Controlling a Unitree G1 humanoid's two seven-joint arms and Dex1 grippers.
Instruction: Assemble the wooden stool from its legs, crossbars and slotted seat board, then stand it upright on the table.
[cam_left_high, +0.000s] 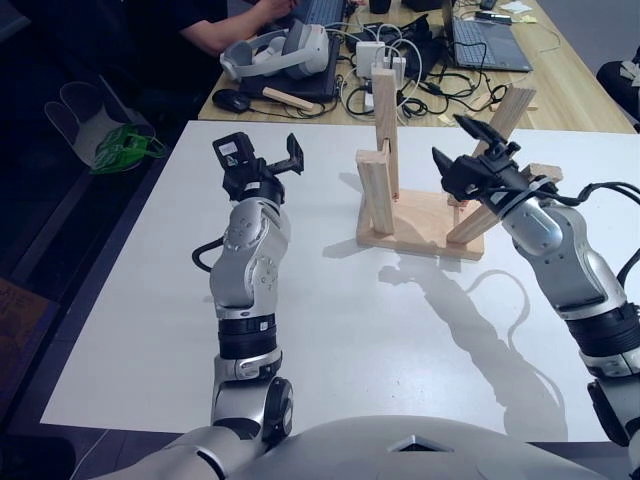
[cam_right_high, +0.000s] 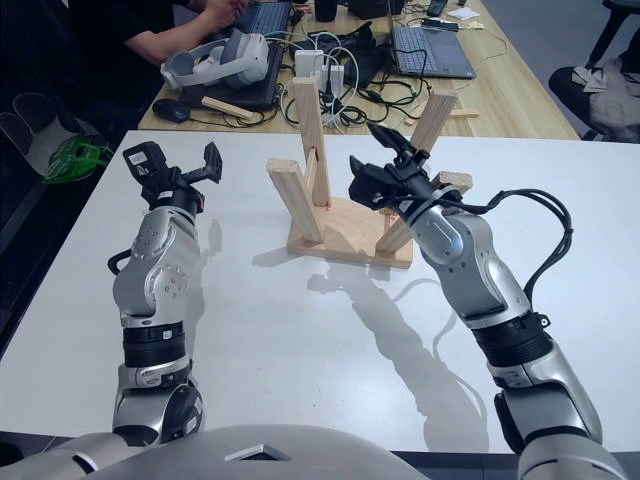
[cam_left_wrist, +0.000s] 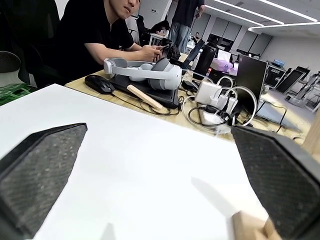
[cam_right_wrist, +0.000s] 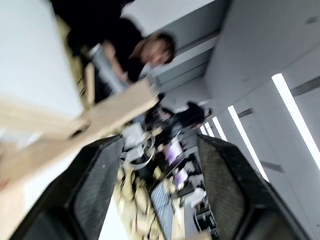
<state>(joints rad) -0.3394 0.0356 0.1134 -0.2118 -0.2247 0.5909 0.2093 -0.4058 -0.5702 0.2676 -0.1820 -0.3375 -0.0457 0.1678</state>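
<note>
Stool (cam_left_high: 420, 225) of pale, square-cut wood rests seat-down mid-bench (cam_left_high: 350, 330), legs pointing up. Right hand (cam_left_high: 450, 140) gapes just beside the tilted leg (cam_left_high: 510, 105); left hand (cam_left_high: 262, 152) spread wide, well apart leftward.

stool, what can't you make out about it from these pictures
head views: the right gripper covers the middle of the leaning leg and part of the seat board, hiding joints there
right wrist view: blurred; whether the fingers touch that leg is unclear
left wrist view: the stool is cut off by the picture's edge and a finger of the left gripper
</note>
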